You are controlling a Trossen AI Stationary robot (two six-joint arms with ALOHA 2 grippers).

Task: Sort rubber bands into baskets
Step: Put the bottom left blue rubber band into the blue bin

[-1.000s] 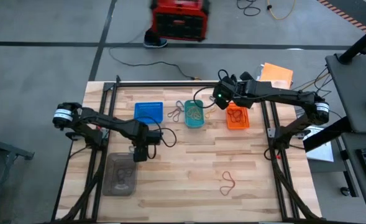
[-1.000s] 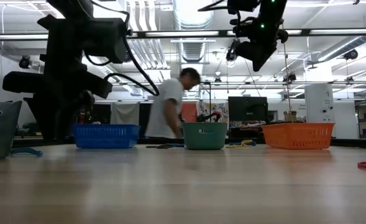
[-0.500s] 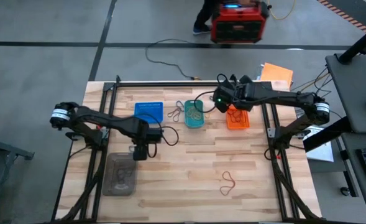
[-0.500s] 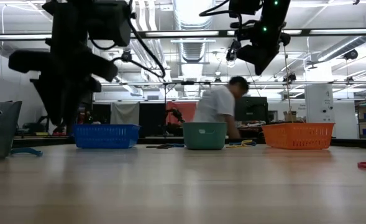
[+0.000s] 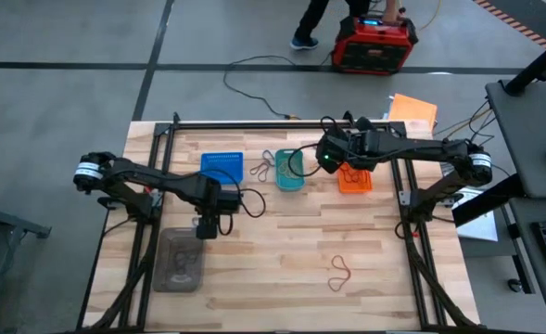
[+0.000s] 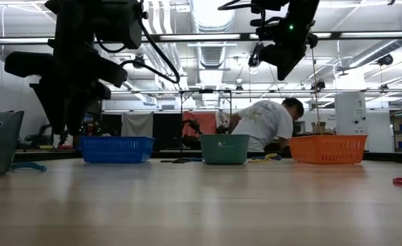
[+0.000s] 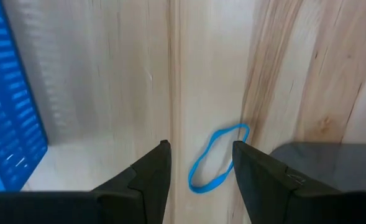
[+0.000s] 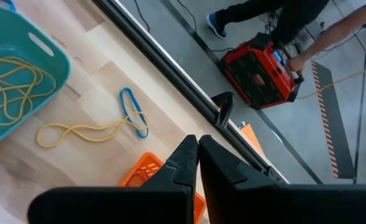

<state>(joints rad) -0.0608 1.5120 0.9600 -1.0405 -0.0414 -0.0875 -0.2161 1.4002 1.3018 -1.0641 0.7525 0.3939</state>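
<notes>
A: What do the rubber bands look like from the left arm's wrist?

B: One thin blue elastic loop (image 7: 217, 158) lies flat on the pale wooden plank table (image 7: 108, 74), pulled into a long, slightly bent oval. It sits between the two dark fingers of the left gripper (image 7: 200, 163), which stand apart with the loop untouched in the gap. The perforated blue plastic basket (image 7: 12, 112) is off to one side, and the rim of the clear grey plastic container (image 7: 332, 152) to the other.

A: And the rest of them?

B: From above, a thin red-brown loop (image 5: 339, 272), twisted into a figure eight, lies alone on the near right of the table, well apart from both arms. Several tan loops lie tangled inside the teal plastic basket (image 8: 21, 74). Just beside that basket, on the wood, a long tan loop (image 8: 83, 132) touches a small blue one (image 8: 135, 113).

A: Where is the right arm?

B: The right gripper (image 8: 197, 149) hangs high over the far edge, between the teal basket and the orange perforated basket (image 5: 354, 176), its fingertips pressed together with nothing between them.

A: Anything beyond the table?

B: A person (image 6: 265, 123) bends over a red box (image 5: 376, 48) on the floor.
</notes>
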